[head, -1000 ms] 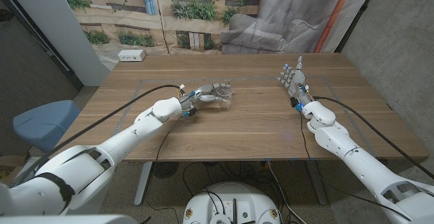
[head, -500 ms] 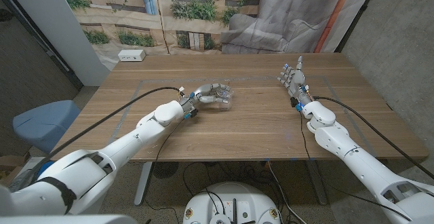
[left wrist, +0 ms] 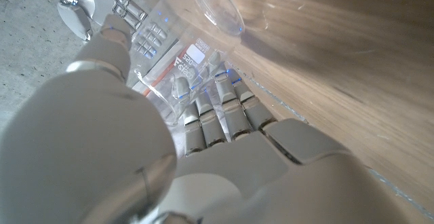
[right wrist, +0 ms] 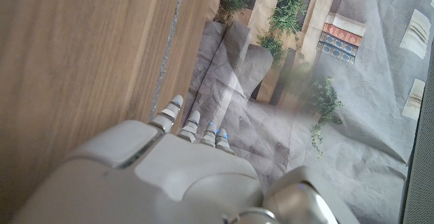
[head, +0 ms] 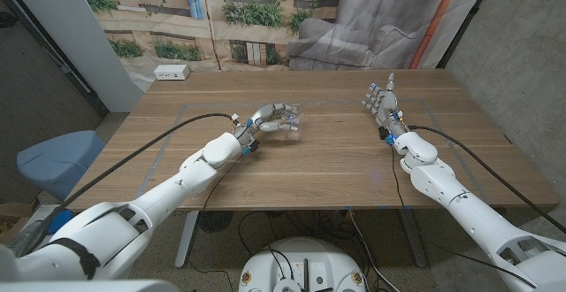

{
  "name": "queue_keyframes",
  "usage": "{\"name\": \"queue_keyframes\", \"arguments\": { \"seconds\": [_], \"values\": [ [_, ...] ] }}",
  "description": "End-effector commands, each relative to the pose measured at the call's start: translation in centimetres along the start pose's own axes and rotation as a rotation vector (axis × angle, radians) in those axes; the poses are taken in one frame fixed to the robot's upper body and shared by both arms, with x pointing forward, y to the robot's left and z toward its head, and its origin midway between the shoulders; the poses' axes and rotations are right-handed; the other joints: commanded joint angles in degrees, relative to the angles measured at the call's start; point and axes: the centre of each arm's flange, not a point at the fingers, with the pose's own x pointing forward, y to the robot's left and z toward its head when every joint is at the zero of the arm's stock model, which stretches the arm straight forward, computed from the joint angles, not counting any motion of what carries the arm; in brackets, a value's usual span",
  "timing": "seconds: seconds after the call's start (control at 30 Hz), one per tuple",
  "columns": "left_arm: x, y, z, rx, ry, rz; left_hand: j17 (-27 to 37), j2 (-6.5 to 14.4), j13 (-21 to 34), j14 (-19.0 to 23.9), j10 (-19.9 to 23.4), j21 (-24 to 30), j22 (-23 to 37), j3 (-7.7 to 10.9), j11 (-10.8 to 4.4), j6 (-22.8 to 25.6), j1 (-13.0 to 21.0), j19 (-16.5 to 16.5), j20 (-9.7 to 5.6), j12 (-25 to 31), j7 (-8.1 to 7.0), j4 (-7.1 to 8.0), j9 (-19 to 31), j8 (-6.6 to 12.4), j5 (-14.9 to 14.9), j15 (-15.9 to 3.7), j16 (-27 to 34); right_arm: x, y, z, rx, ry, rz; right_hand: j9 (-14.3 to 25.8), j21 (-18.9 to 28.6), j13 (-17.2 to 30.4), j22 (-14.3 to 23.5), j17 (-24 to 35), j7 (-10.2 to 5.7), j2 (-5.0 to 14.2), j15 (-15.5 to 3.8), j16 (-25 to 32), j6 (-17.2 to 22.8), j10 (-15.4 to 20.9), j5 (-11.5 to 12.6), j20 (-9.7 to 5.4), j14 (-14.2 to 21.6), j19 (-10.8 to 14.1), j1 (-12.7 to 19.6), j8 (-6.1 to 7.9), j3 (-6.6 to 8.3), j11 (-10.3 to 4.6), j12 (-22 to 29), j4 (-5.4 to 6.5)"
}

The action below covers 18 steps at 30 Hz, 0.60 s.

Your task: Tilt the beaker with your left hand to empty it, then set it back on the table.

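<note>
Clear beaker point(head: 291, 120) in left hand point(head: 270, 120)

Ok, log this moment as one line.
left hand: grips beaker | beaker: about upright | right hand: open, holds nothing | table: wooden | step: set-down not yet done

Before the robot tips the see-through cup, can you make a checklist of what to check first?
1. Left hand grips the beaker: ok, fingers wrap its clear wall.
2. Beaker lifted off the table: cannot tell.
3. Anything inside to pour: cannot tell; the glass is clear.
4. Wood beside the beaker bare for pouring: ok.
5. Right hand out of the way: ok, far across the table, holding nothing.
</note>
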Motion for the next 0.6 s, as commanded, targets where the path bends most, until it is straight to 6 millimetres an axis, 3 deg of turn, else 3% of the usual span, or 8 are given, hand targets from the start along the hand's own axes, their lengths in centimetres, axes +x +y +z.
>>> {"name": "queue_keyframes", "arguments": {
  "seconds": [0.03, 0.6],
  "values": [
    [0.3, 0.4, 1.7, 0.022, -0.025, 0.016, 5.55, 7.57, 1.52, 5.87, 7.92, 0.40, 0.33, -0.24, -7.32, 3.58, 6.84, 0.80, -5.10, 0.15, -2.20, 0.17, 0.08, 1.20, 0.37, -15.05, 0.35, 0.0, 0.0, 0.0, 0.000, 0.000, 0.000, 0.12, 0.38, 0.29, 0.25, 0.09, -0.19, 5.06, -1.15, 0.18, -0.35, -0.26, 0.33, 0.33, -0.20, 0.09, 0.22, 0.32, -0.34, -0.11, 0.34, 0.06],
    [0.7, 1.9, 4.1, 0.096, 0.005, -0.043, 5.51, 8.67, 1.82, 6.29, 7.79, 0.35, 0.43, -0.20, -7.33, 3.59, 7.37, 1.05, -4.94, -0.45, -2.02, 0.20, -0.29, 1.17, 0.60, -15.08, -0.08, 0.0, 0.0, 0.0, 0.000, 0.000, 0.000, 0.12, 0.38, 0.29, 0.26, 0.09, -0.05, 5.06, -1.11, 0.19, -0.40, -0.28, 0.33, 0.35, -0.17, 0.08, 0.22, 0.30, -0.34, -0.04, 0.33, 0.06]
  ]
}}
